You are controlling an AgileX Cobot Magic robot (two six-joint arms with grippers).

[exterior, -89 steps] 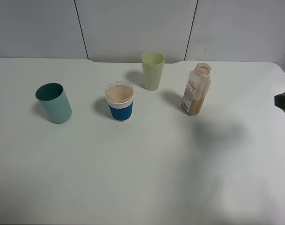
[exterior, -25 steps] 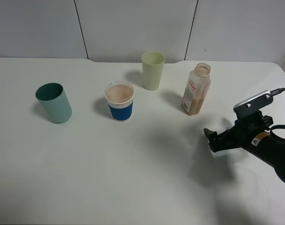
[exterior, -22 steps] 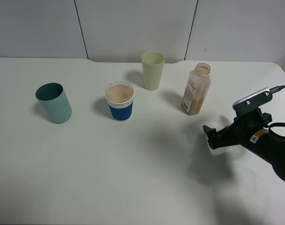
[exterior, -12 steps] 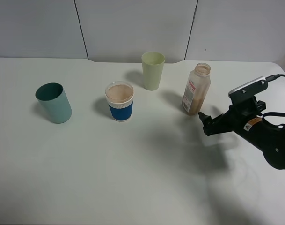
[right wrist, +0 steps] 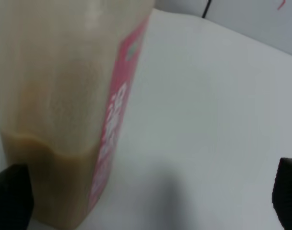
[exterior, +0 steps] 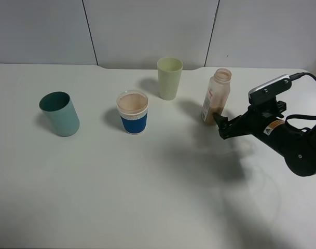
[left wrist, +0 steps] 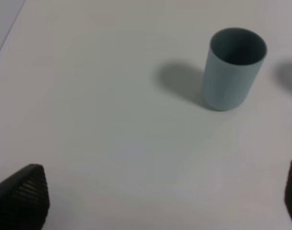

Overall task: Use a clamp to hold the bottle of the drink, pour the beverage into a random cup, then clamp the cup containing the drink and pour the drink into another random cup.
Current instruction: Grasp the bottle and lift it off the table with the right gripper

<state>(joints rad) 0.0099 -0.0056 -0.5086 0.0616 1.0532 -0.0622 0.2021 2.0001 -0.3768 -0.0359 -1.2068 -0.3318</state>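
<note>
I have the right gripper (exterior: 221, 126) low against the near-right side of the bottle (exterior: 216, 96), which stands upright toward the far right of the table (exterior: 147, 197). The fingers are spread wide and grasp nothing, and the right wrist view shows the bottle's base just beside one fingertip, with a shallow layer of the drink (right wrist: 45, 182) inside. The blue-banded cup (exterior: 133, 116) stands mid-table holding tan liquid, the pale green tumbler (exterior: 169, 78) is beyond it, the teal cup (exterior: 59, 113) is at the left, and my left gripper (left wrist: 157, 196) hangs high and well away from that cup, fingers released.
</note>
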